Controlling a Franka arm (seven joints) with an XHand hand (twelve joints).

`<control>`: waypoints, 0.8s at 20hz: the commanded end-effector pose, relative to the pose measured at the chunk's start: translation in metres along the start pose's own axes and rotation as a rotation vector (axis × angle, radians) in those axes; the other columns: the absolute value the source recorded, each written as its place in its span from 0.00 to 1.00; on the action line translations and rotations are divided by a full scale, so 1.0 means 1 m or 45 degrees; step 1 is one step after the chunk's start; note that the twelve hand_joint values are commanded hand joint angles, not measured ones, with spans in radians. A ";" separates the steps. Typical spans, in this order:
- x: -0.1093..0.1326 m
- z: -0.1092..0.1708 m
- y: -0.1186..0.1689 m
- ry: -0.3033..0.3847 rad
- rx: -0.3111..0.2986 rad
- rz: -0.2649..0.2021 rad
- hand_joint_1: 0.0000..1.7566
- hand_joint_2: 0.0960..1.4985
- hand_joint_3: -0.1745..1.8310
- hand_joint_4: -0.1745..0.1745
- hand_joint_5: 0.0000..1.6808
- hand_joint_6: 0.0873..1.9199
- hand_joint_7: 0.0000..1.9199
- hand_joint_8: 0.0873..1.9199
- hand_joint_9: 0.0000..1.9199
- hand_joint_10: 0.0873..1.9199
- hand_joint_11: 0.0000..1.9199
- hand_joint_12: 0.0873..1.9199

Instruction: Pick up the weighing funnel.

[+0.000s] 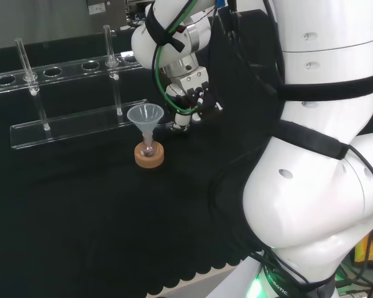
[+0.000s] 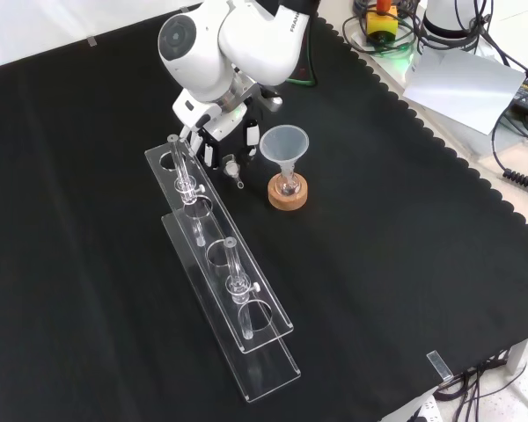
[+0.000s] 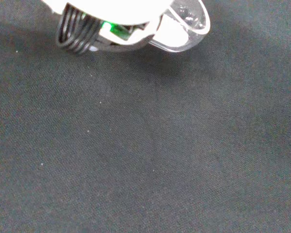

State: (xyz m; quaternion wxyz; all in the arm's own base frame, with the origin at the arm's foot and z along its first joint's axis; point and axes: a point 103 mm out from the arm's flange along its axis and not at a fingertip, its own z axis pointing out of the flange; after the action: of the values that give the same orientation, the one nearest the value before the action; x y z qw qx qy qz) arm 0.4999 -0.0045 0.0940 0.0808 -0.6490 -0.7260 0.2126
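Wrist view: robot hand [image 3: 111, 9] grips the clear weighing funnel [image 3: 186, 24].

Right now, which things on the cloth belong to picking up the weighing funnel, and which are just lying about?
Job in hand: weighing funnel; the hand, right at it.

Lying about: big funnel standing in its small flask on the cork ring; clear rack with its glass tubes.

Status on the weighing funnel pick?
Reach done: the hand is down beside the funnel. In hand: the weighing funnel sits against the hand, apparently pinched. Left: lifting it clear of the cloth; can't confirm any gap.
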 end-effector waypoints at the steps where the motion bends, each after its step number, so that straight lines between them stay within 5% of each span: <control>1: 0.002 0.000 0.002 -0.035 0.004 0.010 0.61 0.42 0.46 1.00 0.66 0.50 0.29 0.32 0.44 0.23 0.25 0.65; 16: 0.002 0.005 0.004 -0.028 -0.009 -0.026 0.61 0.42 0.47 1.00 0.66 0.50 0.29 0.32 0.44 0.23 0.25 0.65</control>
State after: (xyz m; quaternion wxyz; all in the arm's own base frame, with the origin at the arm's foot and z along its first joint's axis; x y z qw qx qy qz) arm 0.5013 -0.0033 0.0881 0.0729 -0.6391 -0.7350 0.2146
